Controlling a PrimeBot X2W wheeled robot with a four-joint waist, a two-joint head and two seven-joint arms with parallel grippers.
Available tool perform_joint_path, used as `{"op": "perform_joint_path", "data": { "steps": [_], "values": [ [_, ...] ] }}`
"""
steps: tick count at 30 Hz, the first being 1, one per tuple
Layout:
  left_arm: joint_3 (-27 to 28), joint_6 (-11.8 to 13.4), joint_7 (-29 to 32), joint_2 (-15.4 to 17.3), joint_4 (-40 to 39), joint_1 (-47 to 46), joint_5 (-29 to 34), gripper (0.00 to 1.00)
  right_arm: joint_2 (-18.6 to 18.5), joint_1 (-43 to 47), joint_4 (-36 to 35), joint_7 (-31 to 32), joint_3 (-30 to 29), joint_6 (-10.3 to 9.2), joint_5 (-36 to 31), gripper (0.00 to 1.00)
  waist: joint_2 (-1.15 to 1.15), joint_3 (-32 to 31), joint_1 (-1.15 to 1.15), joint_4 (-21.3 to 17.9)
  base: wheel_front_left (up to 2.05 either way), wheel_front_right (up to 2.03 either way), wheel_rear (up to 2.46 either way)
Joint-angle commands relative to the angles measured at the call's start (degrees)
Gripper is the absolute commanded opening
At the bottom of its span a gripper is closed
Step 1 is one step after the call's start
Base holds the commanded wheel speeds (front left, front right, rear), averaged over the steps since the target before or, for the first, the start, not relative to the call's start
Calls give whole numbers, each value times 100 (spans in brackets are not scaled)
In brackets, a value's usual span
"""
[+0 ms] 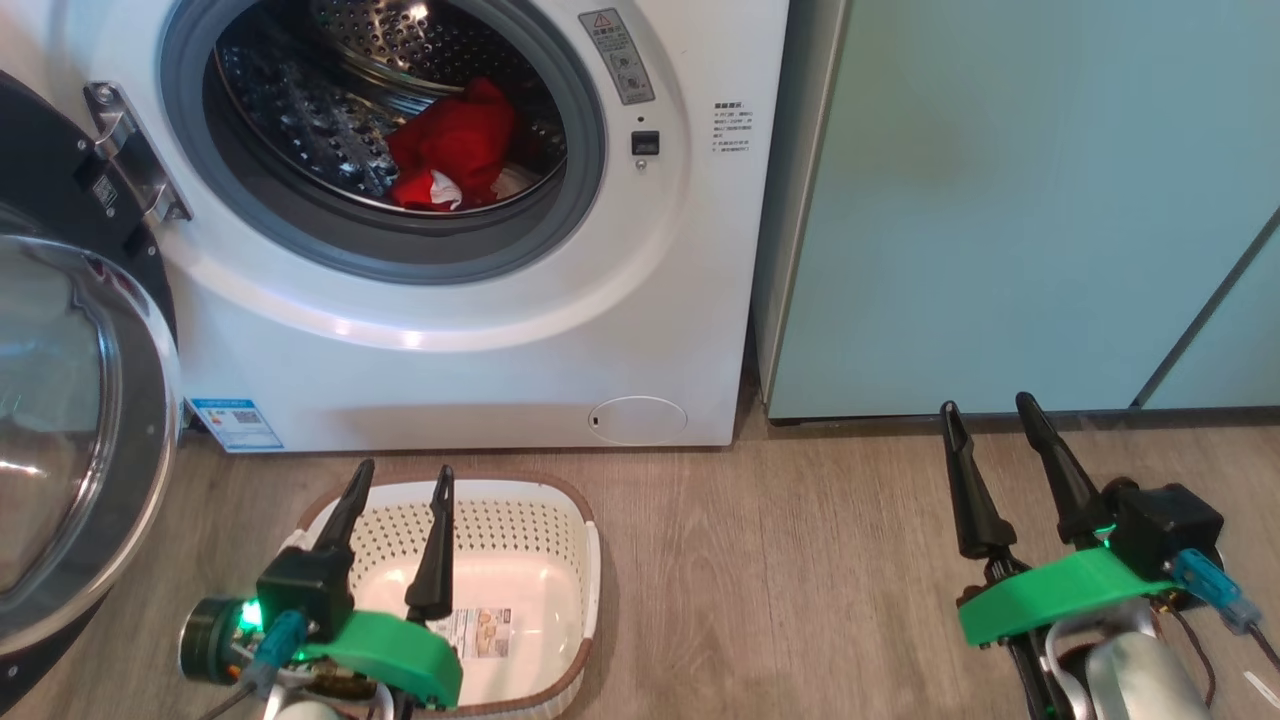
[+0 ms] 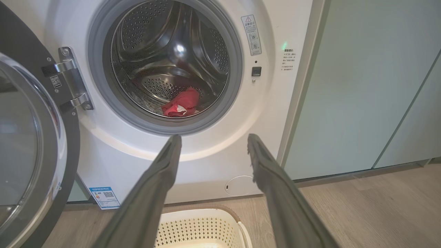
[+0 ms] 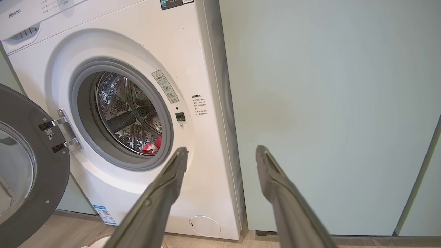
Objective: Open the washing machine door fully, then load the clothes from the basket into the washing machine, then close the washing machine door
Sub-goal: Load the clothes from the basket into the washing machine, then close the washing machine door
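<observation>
- Pale teal cabinets [image 1: 1000,200] stand just right of the machine, on the wooden floor [image 1: 780,570].
- The washing machine [image 1: 480,360], white and front-loading, has its drum mouth uncovered.
- The washing machine door [image 1: 80,430] is swung wide out to the left on its hinge.
- The basket [image 1: 520,525] sits on the floor just before the machine, a sticker [image 1: 480,632] showing on its bottom.
- The left gripper [image 1: 405,470] hangs over the basket, jaws spread wide, holding nothing.
- The right gripper [image 1: 987,404] hovers above the floor before the cabinets, well apart from the basket, jaws likewise wide and empty.
- The clothes [image 1: 455,150], red with white bits, lie bunched low in the drum.
</observation>
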Motion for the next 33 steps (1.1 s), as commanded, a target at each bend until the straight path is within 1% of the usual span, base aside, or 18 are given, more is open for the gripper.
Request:
{"op": "perform_joint_path", "data": {
  "steps": [1,9,15,20,27,33],
  "values": [
    [160,34,-72,-14,-235,-251,-35,100,-11,-160,-174,-53,140,0,36,100,0,0,0,4,0,0,0],
    [171,54,-72,-15,-196,-247,-75,100,-11,-165,-165,-53,151,0,32,100,0,7,0,21,0,0,0],
    [176,72,-72,-15,-183,-247,-160,100,-11,-168,-160,-53,158,0,23,100,0,12,0,24,-86,77,10],
    [159,83,-72,-15,-175,-237,-175,100,-11,-161,-156,-53,159,0,22,100,0,9,0,23,-164,149,15],
    [168,84,-72,-15,-141,-239,-162,100,-11,-156,-160,-53,165,0,24,100,0,14,0,31,-215,201,14],
    [194,199,-72,-15,-132,-237,-19,100,-11,-147,-143,-53,174,0,36,100,0,14,0,46,-195,191,5]
  ]
}}
